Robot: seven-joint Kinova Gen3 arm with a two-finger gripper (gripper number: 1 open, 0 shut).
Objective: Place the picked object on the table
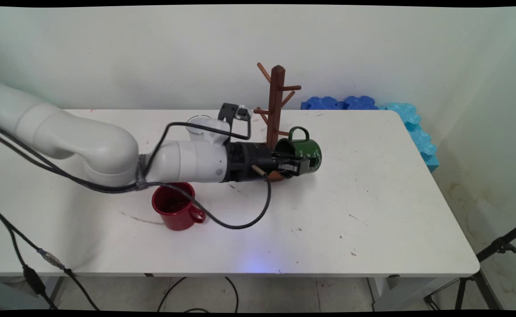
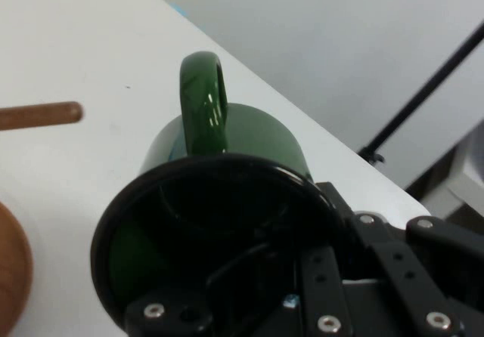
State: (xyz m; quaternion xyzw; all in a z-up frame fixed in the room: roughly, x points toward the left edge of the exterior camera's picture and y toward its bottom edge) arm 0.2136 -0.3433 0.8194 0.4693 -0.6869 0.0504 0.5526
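Note:
A green mug point(image 1: 307, 152) is tipped on its side, mouth towards the hand and handle up, just right of the wooden mug tree point(image 1: 276, 103). My gripper point(image 1: 299, 166) is shut on its rim. In the hand view the green mug point(image 2: 249, 137) fills the middle, its dark opening facing the camera and its handle on top. One finger reaches inside the mug and the other lies outside its wall on the right, with the gripper point(image 2: 302, 265) clamped across the rim. One of the tree's pegs point(image 2: 38, 115) pokes in from the left, and its round base point(image 2: 11, 269) shows low on the left.
A red mug point(image 1: 176, 207) stands upright on the table point(image 1: 372, 211) below the forearm, with a black cable looping past it. A white mug point(image 1: 200, 125) stands behind the wrist. Blue foam pieces point(image 1: 341, 103) lie along the wall and the table's far right corner.

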